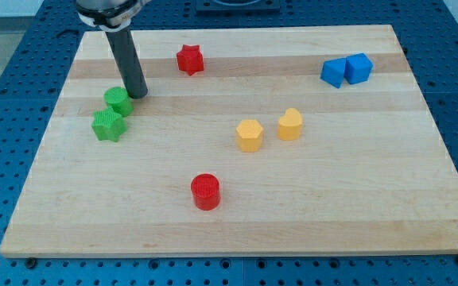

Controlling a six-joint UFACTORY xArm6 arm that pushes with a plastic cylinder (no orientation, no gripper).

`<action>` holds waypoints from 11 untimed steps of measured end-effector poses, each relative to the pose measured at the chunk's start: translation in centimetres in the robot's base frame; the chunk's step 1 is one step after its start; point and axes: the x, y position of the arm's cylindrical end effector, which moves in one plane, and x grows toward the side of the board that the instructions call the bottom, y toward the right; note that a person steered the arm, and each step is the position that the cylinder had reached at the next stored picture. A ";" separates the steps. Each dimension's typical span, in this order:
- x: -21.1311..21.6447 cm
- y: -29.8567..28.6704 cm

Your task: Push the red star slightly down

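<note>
Across a blue pegboard base [22, 48] lies the pale wooden board [332, 206], and the dark rod ends in my tip [139, 95], holding nothing, just beside the green cylinder block [118, 100] that touches the green star block [108, 125]. Toward the view's top sits the red star block [189, 59], apart from my tip and to its right. Elsewhere sit two touching blue blocks [347, 70], two yellow blocks [269, 130] and a red cylinder block [205, 191].

My tip [139, 94] sits just right of the upper green block [118, 101], seemingly touching it; the red star [189, 59] lies up-right, well apart.
</note>
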 end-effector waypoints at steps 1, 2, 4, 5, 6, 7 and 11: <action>0.0 -1.0; 1.2 -2.2; -7.4 -2.1; -16.6 -1.3; -16.6 1.3; -16.6 2.8; -11.7 9.1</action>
